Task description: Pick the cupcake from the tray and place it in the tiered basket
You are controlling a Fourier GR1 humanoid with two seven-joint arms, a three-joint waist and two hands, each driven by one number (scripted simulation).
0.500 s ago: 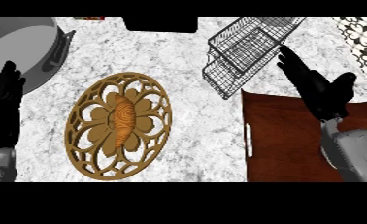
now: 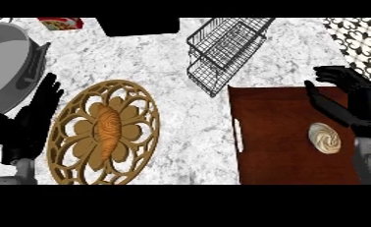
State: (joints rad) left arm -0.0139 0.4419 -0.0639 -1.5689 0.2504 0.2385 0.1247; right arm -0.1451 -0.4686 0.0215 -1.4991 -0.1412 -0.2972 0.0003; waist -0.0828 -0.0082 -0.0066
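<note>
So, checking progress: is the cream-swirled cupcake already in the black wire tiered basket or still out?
Out. The cream-swirled cupcake sits on the dark brown tray, while the black wire tiered basket holds nothing visible.

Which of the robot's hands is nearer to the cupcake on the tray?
The right hand. It is just above and to the right of the cupcake on the brown tray, fingers curved, holding nothing. The left hand rests far across the counter, beside the wooden trivet.

No legible text, label, brand, number or sign appears on any surface in the head view. The small red box (image 2: 61, 23) at the counter's far left edge bears coloured print, but nothing on it can be read.
</note>
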